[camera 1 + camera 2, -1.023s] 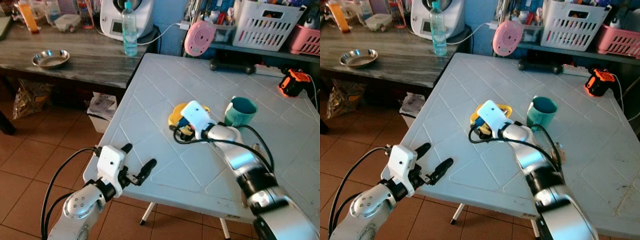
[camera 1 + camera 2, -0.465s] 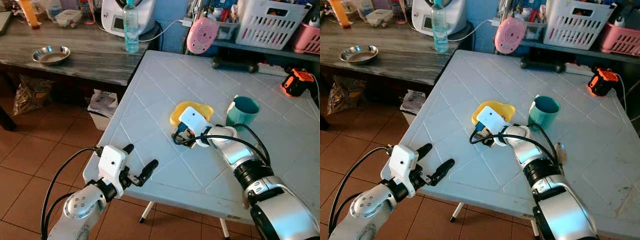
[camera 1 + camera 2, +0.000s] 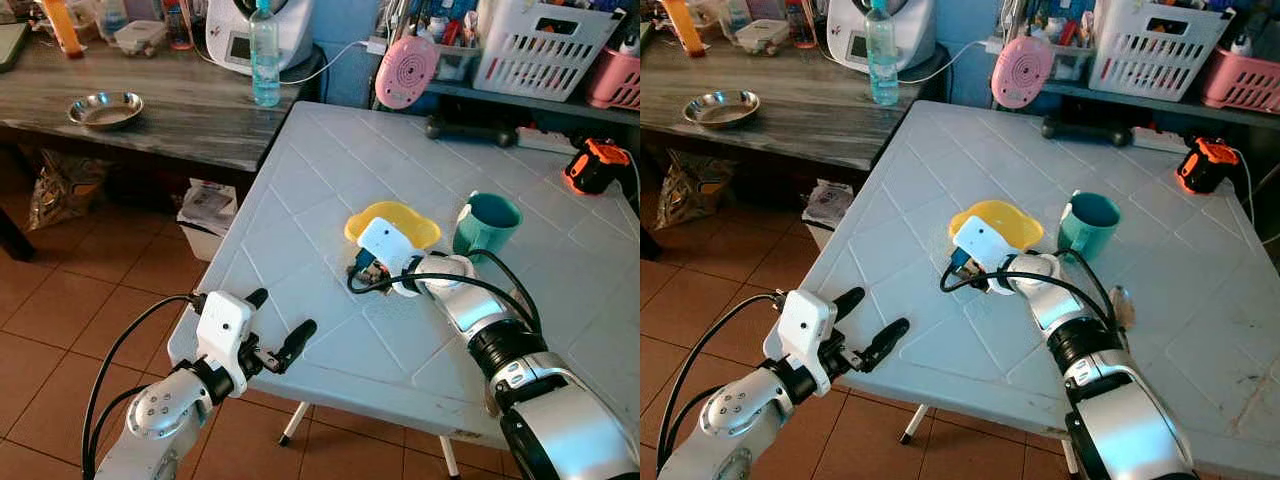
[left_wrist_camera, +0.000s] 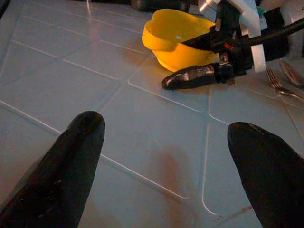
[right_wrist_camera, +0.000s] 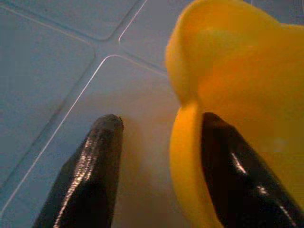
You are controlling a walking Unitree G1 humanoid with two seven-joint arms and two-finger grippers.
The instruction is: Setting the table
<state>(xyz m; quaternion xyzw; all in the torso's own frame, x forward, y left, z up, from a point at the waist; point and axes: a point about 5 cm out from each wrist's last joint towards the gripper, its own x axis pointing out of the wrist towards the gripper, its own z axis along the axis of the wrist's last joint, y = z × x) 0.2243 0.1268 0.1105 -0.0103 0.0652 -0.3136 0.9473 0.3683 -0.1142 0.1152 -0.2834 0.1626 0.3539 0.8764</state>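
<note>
A yellow bowl [image 3: 400, 218] sits upright on the white table [image 3: 310, 200], left of a teal cup [image 3: 485, 222]. My right gripper [image 3: 358, 272] is at the bowl's near rim and is open. In the right wrist view one finger [image 5: 228, 161] is inside the bowl [image 5: 237, 61] and the other finger [image 5: 90, 171] rests outside on the table, with a gap to the rim. My left gripper [image 3: 278, 318] hovers open over the table's near left corner, holding nothing. A fork and a spoon [image 4: 280, 83] lie beyond my right arm.
A dark wooden side table [image 3: 180, 120] at the left carries a steel bowl [image 3: 104, 108] and a water bottle [image 3: 265, 55]. A pink round device [image 3: 405, 72], a white basket [image 3: 545, 45] and an orange tool [image 3: 598, 165] sit along the far side. Tiled floor lies below the table's left edge.
My right gripper has come down at the bowl's near rim. The left arm has held still.
</note>
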